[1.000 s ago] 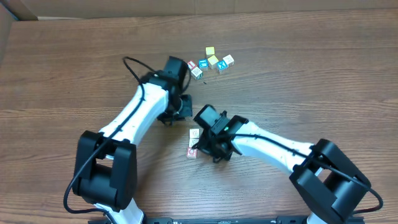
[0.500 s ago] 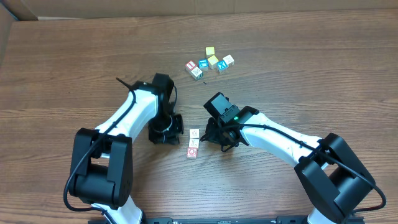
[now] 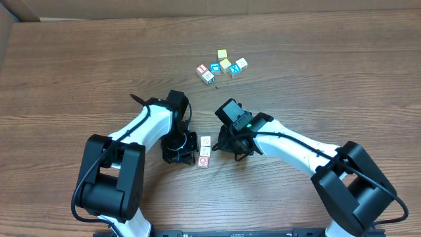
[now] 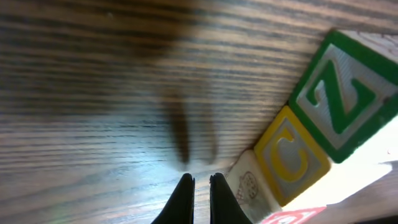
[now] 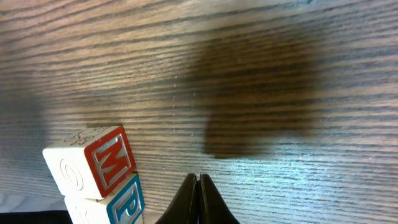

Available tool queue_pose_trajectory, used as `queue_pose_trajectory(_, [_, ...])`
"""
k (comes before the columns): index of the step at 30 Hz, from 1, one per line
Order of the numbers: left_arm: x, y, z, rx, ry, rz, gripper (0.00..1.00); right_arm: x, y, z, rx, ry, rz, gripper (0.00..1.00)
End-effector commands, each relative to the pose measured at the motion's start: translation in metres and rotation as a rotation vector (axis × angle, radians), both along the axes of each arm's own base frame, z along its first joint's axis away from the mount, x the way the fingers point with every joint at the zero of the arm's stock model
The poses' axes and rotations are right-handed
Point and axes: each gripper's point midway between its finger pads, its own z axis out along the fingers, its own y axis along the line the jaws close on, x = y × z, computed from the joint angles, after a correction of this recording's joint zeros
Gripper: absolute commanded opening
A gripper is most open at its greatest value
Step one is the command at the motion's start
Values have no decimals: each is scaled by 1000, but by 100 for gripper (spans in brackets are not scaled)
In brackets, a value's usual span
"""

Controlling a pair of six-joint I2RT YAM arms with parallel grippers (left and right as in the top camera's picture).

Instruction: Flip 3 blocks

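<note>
Surface: a wood-grain table, brown, with the grain running left to right. Shadows of the arms fall on it. A tan cardboard edge shows at the far left corner. No more of the room is visible.

Task items: the three blocks lie in a short touching column near the table's centre, between the two grippers. The block nearest the robot shows a red ring on top, and the other two show pale tops. The left wrist view shows side faces with a green Z and a yellow C. The right wrist view shows a red M above a teal P.

Other items: a loose cluster of cubes sits well apart at the far side.

Left gripper: fingers drawn together to a thin slit, holding nothing. The tips are low over the table, just beside the column on its left.

Right gripper: fingers pressed together, holding nothing. It is low over the table, near the column on its right.

Change from earlier: one second ago the left arm was farther up the table, toward the cubes. Half a second ago it was level with the column but apart from it. It has now closed in beside the column. Over the same second the right gripper drew slightly back from the column, and it has held its place for the last half second. The blocks and cubes have not shifted.
</note>
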Motion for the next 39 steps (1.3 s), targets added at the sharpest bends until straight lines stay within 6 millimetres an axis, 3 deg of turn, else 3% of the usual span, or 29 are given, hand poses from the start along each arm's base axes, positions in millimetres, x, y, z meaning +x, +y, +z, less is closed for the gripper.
queue_pose_trajectory(1, [-6,-10,-1,-31,27,11,4,3,3,1,-3,-17,9,4])
queue_pose_trajectory(28, [1,-17,-1,-56,4,34,4,2,2,1,-6,-13,10,4])
queue_pose_trajectory(39, [7,8,-9,85,-45,-18,4,-3,7,2,23,12,22,4])
